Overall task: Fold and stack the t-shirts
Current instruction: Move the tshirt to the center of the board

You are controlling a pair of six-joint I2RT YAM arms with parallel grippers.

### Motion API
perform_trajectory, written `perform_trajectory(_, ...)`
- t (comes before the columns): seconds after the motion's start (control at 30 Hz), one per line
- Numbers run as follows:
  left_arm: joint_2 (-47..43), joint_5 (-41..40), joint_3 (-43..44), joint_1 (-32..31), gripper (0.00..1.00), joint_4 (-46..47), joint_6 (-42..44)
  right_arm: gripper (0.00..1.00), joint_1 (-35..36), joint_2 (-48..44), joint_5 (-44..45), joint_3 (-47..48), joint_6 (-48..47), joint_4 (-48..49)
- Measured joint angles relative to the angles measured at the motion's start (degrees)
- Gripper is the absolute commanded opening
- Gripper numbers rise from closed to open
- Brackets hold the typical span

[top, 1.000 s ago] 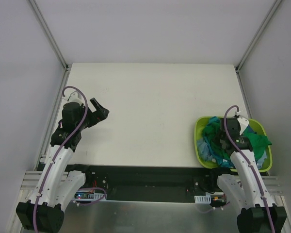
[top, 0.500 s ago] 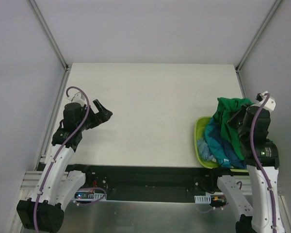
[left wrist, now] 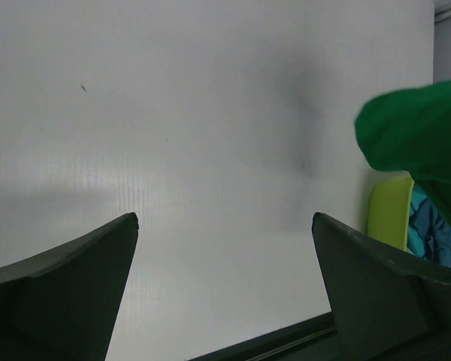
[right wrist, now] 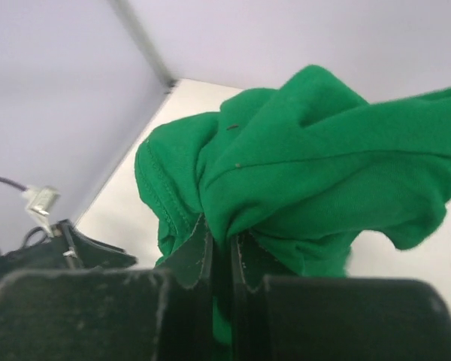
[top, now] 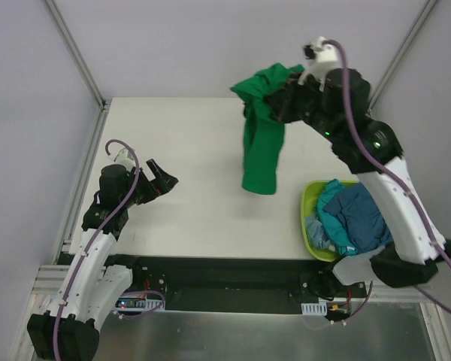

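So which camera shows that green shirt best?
The top external view: the green shirt hangs full length from the right gripper. The right wrist view shows only bunched cloth; the left wrist view, just one edge.

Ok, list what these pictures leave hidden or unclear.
- Top view: tips of the right claw, buried in the bunched bright green cloth t-shirt.
- Top view: how many blue and teal cloth shirts fill the lime-green plastic basket; the pile hides its lower layers.
- Left wrist view: the basket, mostly behind the green t-shirt and cut by the right edge.
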Motion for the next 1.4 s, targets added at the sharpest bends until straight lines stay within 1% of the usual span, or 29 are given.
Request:
perform_trajectory(0.07, -1.33, -0.61, -0.13, 0.00, 0.99, -0.68, -1.40, 0.03, 5.57, 9.16, 0.04, 9.44, -1.86, -0.28)
perform_trajectory(0.1, -2.05, -1.29, -0.13, 0.00, 0.99, -0.94, -2.12, 0.06, 7.87, 14.45, -0.24, 15.10, -2.56, -0.17)
perform_trajectory(0.17, -3.78, -2.99, -0.13, 0.00, 0.99, -1.90, -3.30, 0.08, 10.14, 20.57, -1.16, 20.46, -3.13, 0.28)
perform_trajectory(0.23, -5.55, -4.61, -0.13, 0.00, 0.99, -2.84, -4.33, 0.13, 10.91, 23.52, -0.61, 21.05, -3.37, 0.50)
perform_trajectory(0.3, -7.61, -6.34, -0.24, 0.00, 0.99, -3.74, -5.38, 0.24, 10.25, 23.32, 1.25, 16.55, -3.28, 1.31)
perform_trajectory(0.33, -8.52, -7.15, -0.46, 0.00, 0.99, -3.91, -5.75, 0.37, 9.42, 22.16, 1.95, 12.15, -2.84, 2.45)
perform_trajectory(0.37, -9.40, -8.13, -0.72, 0.00, 0.99, -4.15, -6.05, 0.62, 8.22, 20.55, 2.25, 6.78, -2.21, 3.63)
perform_trajectory(0.4, -9.90, -8.90, -0.90, 0.00, 0.99, -4.42, -6.32, 0.74, 6.45, 18.60, 2.27, 0.22, -1.36, 5.27)
perform_trajectory(0.43, -10.08, -9.68, -1.01, 0.00, 0.99, -4.72, -6.64, 0.85, 4.11, 16.61, 2.19, -6.69, -0.24, 6.64)
perform_trajectory(0.47, -9.79, -10.60, -1.14, 0.00, 0.99, -4.79, -6.82, 0.96, 2.05, 15.50, 2.27, -11.69, 0.76, 7.19)
perform_trajectory(0.5, -9.29, -10.91, -1.25, 0.00, 0.99, -4.90, -6.86, 0.99, -1.57, 14.36, 1.92, -18.64, 1.60, 8.37)
perform_trajectory(0.53, -8.28, -11.15, -1.27, 0.00, 0.99, -5.05, -6.88, 0.97, -3.91, 14.27, 1.88, -22.32, 2.67, 8.37)
perform_trajectory(0.6, -5.55, -11.28, -1.27, 0.00, 0.99, -4.98, -6.86, 0.96, -9.14, 14.49, 1.75, -29.49, 3.50, 8.50)
perform_trajectory(0.67, -1.05, -11.23, -1.27, 0.00, 0.99, -5.01, -6.75, 0.96, -11.45, 14.47, 1.62, -33.27, 3.37, 7.98)
perform_trajectory(0.73, 3.50, -10.84, -1.27, 0.00, 0.99, -5.01, -6.67, 0.96, -11.23, 14.34, 0.11, -34.16, 1.86, 8.28)
perform_trajectory(0.87, 12.66, -9.55, -1.27, 0.00, 0.99, -5.05, -6.21, 0.96, -8.52, 13.03, -4.68, -34.34, -5.01, 11.19)
perform_trajectory(1.03, 20.87, -7.17, -1.31, 0.00, 0.96, -5.03, -5.77, 0.97, -4.55, 14.08, -7.56, -33.81, -13.66, 13.16)
perform_trajectory(1.1, 23.65, -6.49, -1.31, -0.02, 0.90, -5.01, -5.40, 0.97, -2.54, 16.72, -7.54, -32.13, -17.73, 13.29)
perform_trajectory(1.23, 29.14, -6.54, -1.20, -1.62, 0.87, -4.96, -4.96, 0.98, 0.11, 24.35, -8.70, -27.65, -25.83, 13.77)
perform_trajectory(1.27, 30.34, -6.69, -0.83, -2.71, 0.84, -5.09, -4.92, 0.99, 0.26, 26.32, -8.83, -26.38, -27.45, 13.62)
perform_trajectory(1.37, 33.35, -7.63, 1.29, -6.19, 0.75, -4.37, -4.61, 0.94, 0.09, 32.54, -8.85, -21.59, -31.43, 11.96)
perform_trajectory(1.4, 34.69, -7.82, 2.23, -7.06, 0.66, -4.37, -4.50, 0.93, -0.04, 34.27, -8.87, -20.13, -32.37, 11.32)
